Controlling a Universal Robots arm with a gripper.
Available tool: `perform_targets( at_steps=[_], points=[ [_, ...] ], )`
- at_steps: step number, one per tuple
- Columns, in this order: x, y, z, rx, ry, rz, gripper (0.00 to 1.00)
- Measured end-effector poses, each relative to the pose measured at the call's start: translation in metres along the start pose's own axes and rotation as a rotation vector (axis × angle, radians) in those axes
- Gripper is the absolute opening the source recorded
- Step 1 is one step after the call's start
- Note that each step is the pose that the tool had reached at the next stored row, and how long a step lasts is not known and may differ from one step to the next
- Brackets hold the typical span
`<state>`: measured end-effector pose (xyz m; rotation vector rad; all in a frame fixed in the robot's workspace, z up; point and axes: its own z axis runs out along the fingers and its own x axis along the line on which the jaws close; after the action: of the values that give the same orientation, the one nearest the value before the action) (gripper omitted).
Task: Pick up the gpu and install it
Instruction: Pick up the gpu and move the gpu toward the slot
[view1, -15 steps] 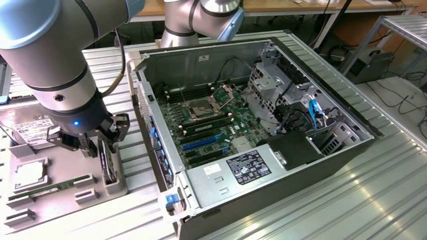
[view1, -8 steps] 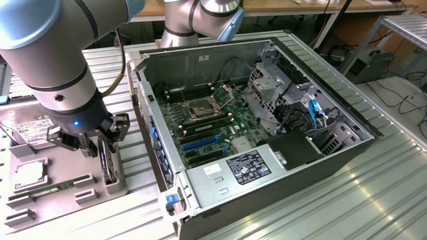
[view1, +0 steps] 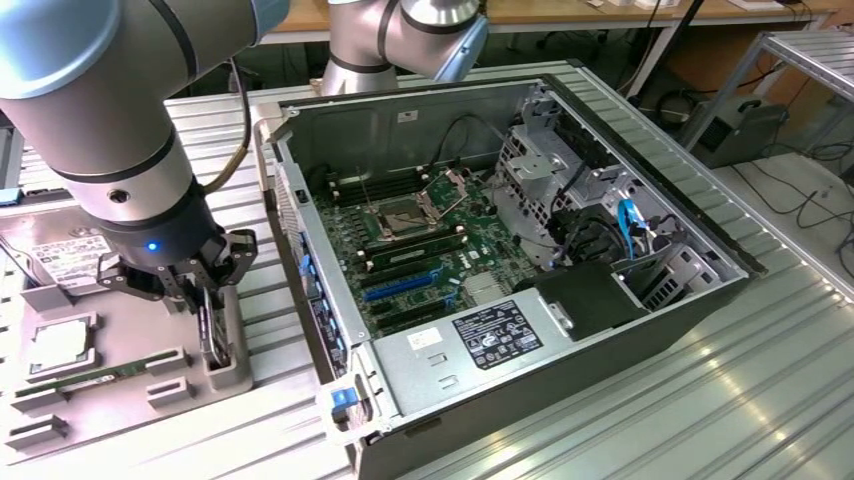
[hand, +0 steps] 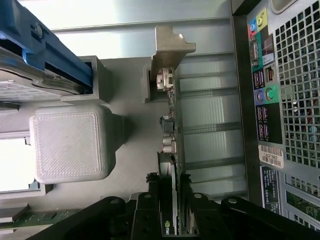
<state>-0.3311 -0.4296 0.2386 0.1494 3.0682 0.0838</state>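
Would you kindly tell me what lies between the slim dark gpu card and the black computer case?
Only bare ribbed metal tabletop, in the wrist view, between gpu card and computer case.

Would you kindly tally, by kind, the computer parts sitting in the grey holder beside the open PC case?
gpu: 1
hard drive: 1
RAM stick: 1
square silver chip: 1
Total: 4
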Motion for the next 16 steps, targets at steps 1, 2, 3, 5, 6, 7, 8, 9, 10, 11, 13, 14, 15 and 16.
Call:
perform_targets(
  at_steps=[1,2,3,5,6,7,8,9,10,11,13,14,15,16],
  points=[
    [0.0000,0.0000,0.0000,0.0000,0.0000,0.000,0.27],
    [0.0000,0.0000,0.0000,0.0000,0.0000,0.000,0.27],
    [-0.0002,0.0000,0.0000,0.0000,0.0000,0.000,0.27],
    [-0.0024,0.0002,0.0002,-0.0010,0.0011,-0.014,0.27],
    [-0.0035,0.0003,0.0002,-0.0016,0.0019,-0.026,0.27],
    [-0.0045,0.0004,0.0003,-0.0024,0.0026,-0.037,0.27],
    [-0.0052,0.0005,0.0003,-0.0029,0.0033,-0.046,0.27],
    [-0.0065,0.0006,0.0005,-0.0041,0.0043,-0.063,0.27],
    [-0.0079,0.0007,0.0006,-0.0055,0.0055,-0.084,0.27],
    [-0.0085,0.0008,0.0007,-0.0063,0.0062,-0.096,0.27],
    [-0.0085,0.0008,0.0003,-0.0066,0.0071,-0.102,0.27],
    [-0.0086,0.0009,-0.0005,-0.0064,0.0077,-0.103,0.27],
    [-0.0087,0.0009,-0.0018,-0.0066,0.0079,-0.104,0.27],
    [-0.0089,0.0010,-0.0033,-0.0067,0.0082,-0.104,0.27]
  ],
)
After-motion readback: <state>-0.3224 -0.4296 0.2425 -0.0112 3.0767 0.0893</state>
